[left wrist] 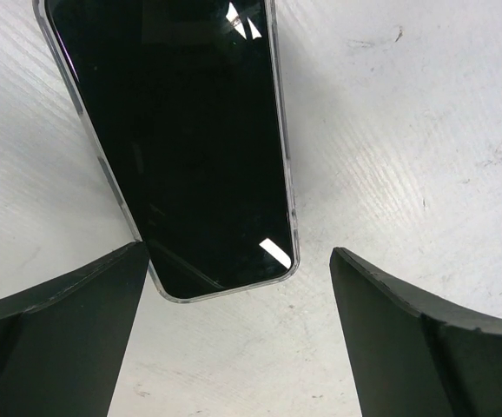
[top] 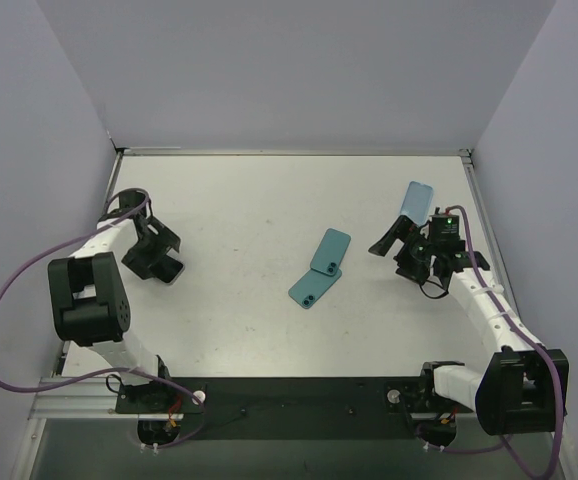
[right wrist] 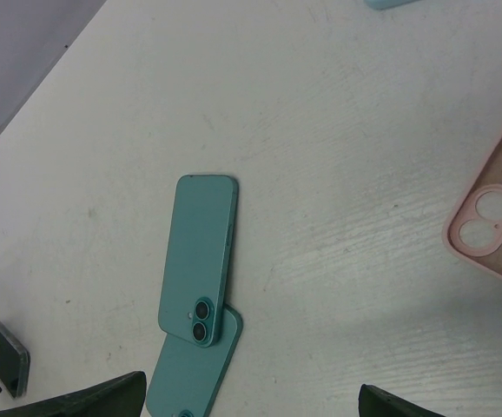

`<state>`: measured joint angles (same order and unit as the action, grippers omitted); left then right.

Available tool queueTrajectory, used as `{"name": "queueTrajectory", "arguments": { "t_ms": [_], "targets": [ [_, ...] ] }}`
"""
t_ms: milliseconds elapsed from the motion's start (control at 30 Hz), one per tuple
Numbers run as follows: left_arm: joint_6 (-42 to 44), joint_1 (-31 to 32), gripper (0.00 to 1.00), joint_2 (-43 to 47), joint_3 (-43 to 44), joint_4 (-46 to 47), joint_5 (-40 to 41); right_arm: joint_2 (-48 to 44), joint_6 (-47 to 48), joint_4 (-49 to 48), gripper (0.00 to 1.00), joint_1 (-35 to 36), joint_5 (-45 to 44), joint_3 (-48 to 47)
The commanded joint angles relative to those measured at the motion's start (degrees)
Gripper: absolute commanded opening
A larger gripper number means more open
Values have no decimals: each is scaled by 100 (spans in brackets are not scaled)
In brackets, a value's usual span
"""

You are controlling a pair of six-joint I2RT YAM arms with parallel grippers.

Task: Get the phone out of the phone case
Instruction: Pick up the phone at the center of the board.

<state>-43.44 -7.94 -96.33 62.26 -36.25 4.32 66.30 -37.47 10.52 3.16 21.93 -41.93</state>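
A phone (left wrist: 181, 139) with a black screen lies face up on the white table inside a clear phone case, whose rim (left wrist: 225, 291) shows around its edge. My left gripper (left wrist: 235, 254) hovers open over the phone's near end, one finger on each side and neither touching. From above, the left gripper (top: 159, 260) covers most of that phone (top: 173, 272) at the table's left. At the right, my right gripper (top: 396, 252) is open and holds nothing. In its wrist view the right gripper (right wrist: 251, 387) points toward the table's middle.
Two teal phones lie back up and overlapping at mid-table, one (top: 331, 250) resting on the other (top: 312, 287). A light blue case (top: 418, 199) lies beyond the right gripper. A pink case (right wrist: 494, 217) lies to its right in the right wrist view. Grey walls enclose the table.
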Motion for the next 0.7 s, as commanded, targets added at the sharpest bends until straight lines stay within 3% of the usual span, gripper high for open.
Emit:
{"name": "queueTrajectory", "arguments": {
  "t_ms": [0,667],
  "targets": [
    [-234,47,97,-279,418,-232,297,5,47,20,99,53,57,71],
    [-656,250,98,-1089,858,-980,842,181,73,-42,99,53,118,54]
  ]
}}
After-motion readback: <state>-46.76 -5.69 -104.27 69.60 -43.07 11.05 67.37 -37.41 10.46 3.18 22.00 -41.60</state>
